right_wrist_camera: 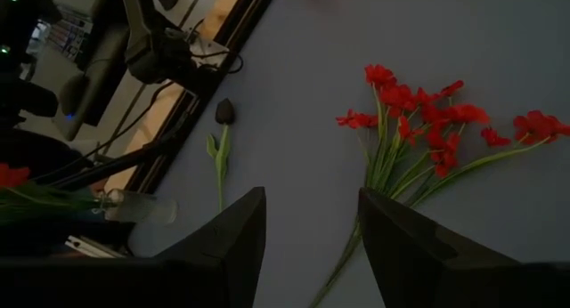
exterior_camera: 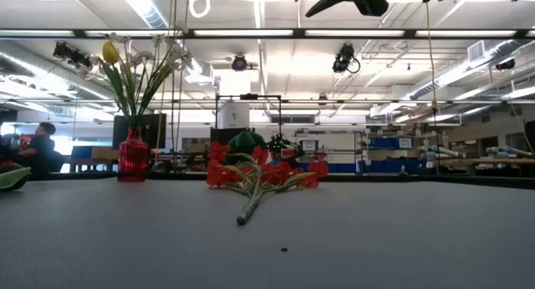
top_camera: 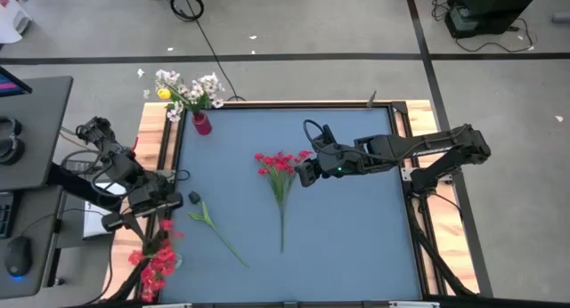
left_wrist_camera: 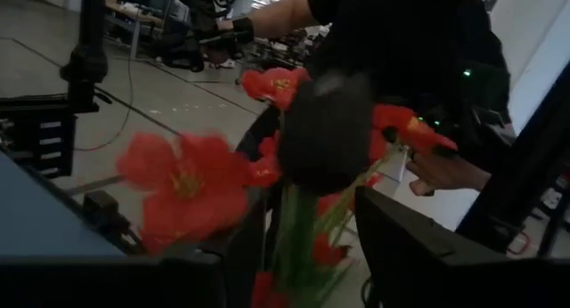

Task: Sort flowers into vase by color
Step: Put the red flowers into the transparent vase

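A bunch of red flowers (top_camera: 278,164) lies flat on the mat, stems toward the near edge; it also shows in the low view (exterior_camera: 266,174) and the right wrist view (right_wrist_camera: 427,130). A single stem with a dark bud (top_camera: 212,221) lies to its left. My right gripper (top_camera: 305,173) (right_wrist_camera: 307,228) hovers open just right of the red blossoms. A red vase (top_camera: 201,124) holds white and yellow flowers. My left gripper (top_camera: 167,205) (left_wrist_camera: 303,214) is open at the near-left corner, its fingers on either side of a dark tulip among red flowers (left_wrist_camera: 191,179) that stand in a clear vase (right_wrist_camera: 142,206).
The table's wooden frame (top_camera: 158,139) runs along the left and right sides. A person in dark clothes stands beyond the table's near edge, one hand (left_wrist_camera: 441,170) near the red flowers. A desk with a monitor and mouse (top_camera: 18,255) sits farther left. Bare mat lies right of the bunch.
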